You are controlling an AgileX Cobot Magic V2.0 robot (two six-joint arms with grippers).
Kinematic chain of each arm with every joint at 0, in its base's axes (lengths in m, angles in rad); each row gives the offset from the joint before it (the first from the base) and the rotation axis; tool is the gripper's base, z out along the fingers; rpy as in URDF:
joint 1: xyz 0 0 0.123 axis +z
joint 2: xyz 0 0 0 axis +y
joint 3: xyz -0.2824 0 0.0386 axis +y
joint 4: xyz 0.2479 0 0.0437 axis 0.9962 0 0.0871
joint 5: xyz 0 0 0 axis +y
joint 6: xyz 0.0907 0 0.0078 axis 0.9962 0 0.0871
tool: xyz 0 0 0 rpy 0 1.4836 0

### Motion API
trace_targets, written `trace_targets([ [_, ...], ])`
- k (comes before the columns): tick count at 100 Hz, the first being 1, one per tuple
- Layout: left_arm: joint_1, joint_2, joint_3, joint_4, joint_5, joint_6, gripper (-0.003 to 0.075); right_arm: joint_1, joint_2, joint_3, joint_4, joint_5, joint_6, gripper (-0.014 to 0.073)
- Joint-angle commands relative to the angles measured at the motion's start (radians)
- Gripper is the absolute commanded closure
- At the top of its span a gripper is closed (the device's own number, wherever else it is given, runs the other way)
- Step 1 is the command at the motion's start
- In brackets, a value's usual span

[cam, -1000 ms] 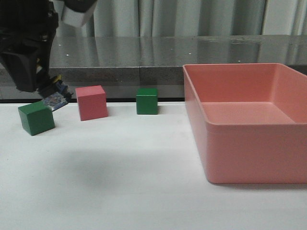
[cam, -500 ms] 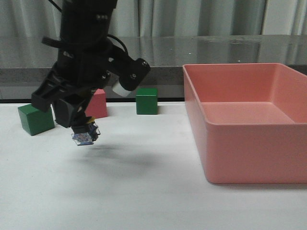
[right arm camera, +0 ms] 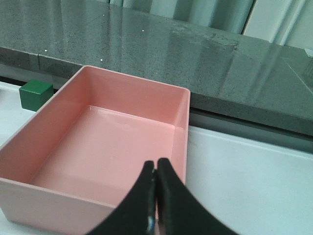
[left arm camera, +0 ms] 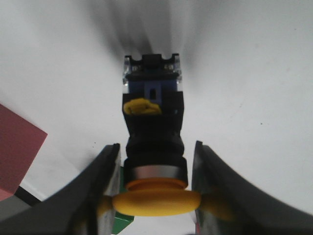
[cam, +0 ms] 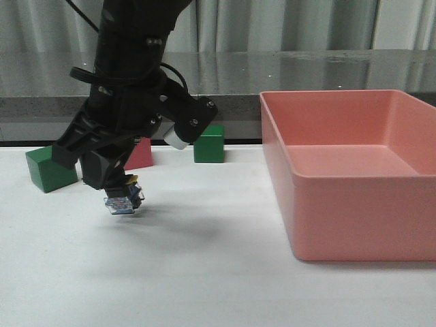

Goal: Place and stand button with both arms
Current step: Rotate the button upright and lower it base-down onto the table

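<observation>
The button (cam: 123,200) hangs base-down just above the white worktop (cam: 204,272), clamped at its yellow cap in the left tool (left arm camera: 154,198). Behind it stand a green cube (cam: 49,170), a pink cube (cam: 142,154) and another green cube (cam: 210,143). The right tool (right arm camera: 155,196), fingers pressed together, is held up nearly level in front of the pink bin (right arm camera: 102,147).

We see even, soft indoor light from above, with no harsh glare on the white table (cam: 204,272). A faint, diffuse shadow lies under the left arm (cam: 129,88) in the front view. The dark counter (cam: 306,68) shows small specular dots and pale curtain reflections. In the left wrist view the button (left arm camera: 152,147) is fairly sharp, while the fingers (left arm camera: 98,196) beside it blur at the frame edge
</observation>
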Motion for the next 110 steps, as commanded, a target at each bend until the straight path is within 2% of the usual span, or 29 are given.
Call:
trace_targets([
  [1,-0.006,-0.053,-0.028,0.029,0.056,-0.011,0.0738,-0.005,0.008,-0.024,0.013,-0.070,-0.003,0.0655],
  [94,-0.004,0.007,-0.028,-0.023,0.056,-0.011,0.0734,-0.005,0.008,-0.024,0.013,-0.070,-0.003,0.0655],
  [101,-0.004,0.007,-0.028,-0.023,0.056,-0.011,0.0701,-0.005,0.008,-0.024,0.013,-0.070,-0.003,0.0655],
  [110,-0.004,0.007,-0.028,-0.023,0.056,-0.011,0.0613,-0.005,0.008,-0.024,0.013,-0.070,-0.003,0.0655],
])
